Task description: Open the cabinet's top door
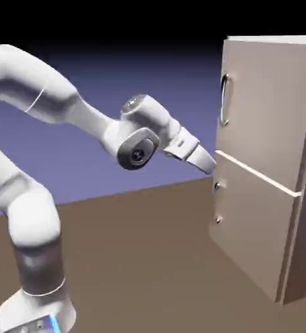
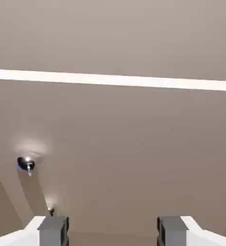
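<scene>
End effector (image 2: 113, 233) wide and empty – near the cabinet (image 1: 273, 195) front, at the seam below the top door (image 1: 263, 104), handle (image 1: 224, 99) above it – untouched

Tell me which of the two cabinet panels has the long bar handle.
The upper panel: it carries a vertical silver bar, while the lower panel has two small knobs.

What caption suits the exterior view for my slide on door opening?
Open gripper near the seam below the cabinet's closed top door, lower than its silver bar handle.
</scene>
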Robot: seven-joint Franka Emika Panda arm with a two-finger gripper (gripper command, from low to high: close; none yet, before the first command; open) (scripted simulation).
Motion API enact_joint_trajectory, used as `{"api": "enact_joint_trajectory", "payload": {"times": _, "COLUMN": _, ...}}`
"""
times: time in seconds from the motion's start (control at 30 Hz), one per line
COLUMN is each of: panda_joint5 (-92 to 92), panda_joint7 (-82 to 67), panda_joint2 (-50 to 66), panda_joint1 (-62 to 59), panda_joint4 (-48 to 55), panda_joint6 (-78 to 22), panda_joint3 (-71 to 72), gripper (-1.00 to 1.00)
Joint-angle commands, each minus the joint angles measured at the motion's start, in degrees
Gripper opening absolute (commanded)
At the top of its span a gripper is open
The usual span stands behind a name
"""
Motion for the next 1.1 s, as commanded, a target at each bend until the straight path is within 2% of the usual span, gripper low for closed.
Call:
{"api": "enact_joint_trajectory", "payload": {"times": 0.0, "panda_joint5": 2.5, "panda_joint7": 0.89, "panda_joint2": -0.26, "panda_joint1": -0.86, "panda_joint4": 0.51, "panda_joint6": -0.06, "panda_joint3": 0.92, "gripper": 0.0}}
{"api": "enact_joint_trajectory", "payload": {"times": 1.07, "panda_joint5": 82.25, "panda_joint7": 29.45, "panda_joint2": -8.42, "panda_joint1": -28.3, "panda_joint4": 16.91, "panda_joint6": -2.07, "panda_joint3": 30.41, "gripper": 0.0}}
